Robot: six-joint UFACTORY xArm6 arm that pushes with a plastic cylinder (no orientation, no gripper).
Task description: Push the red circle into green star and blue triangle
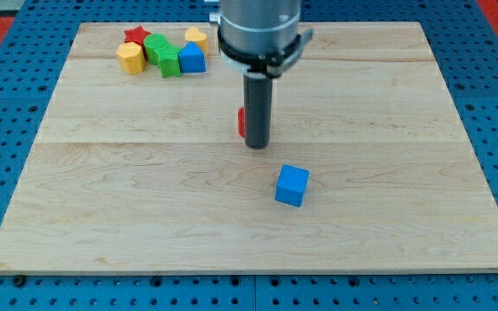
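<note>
— Wooden board (pixel 145 216) is lying on blue pegboard; where is your rod moving?

— I am moving my tip (pixel 258 145) near the centre, gripping nothing, touching the red circle (pixel 241 123), which is peeking out at its left.

— And the targets?

— Green star (pixel 163 53) and blue triangle (pixel 192 59) are clustering near the top-left corner, beside yellow blocks (pixel 130 58) and a red star (pixel 135 35). A blue cube (pixel 291 185) is sitting just below my tip.

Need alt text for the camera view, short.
My tip moves over a wooden board, with a red block peeking out at its left edge. A blue cube sits alone below-right; red, yellow, green and blue blocks cluster at the view's top left.
</note>
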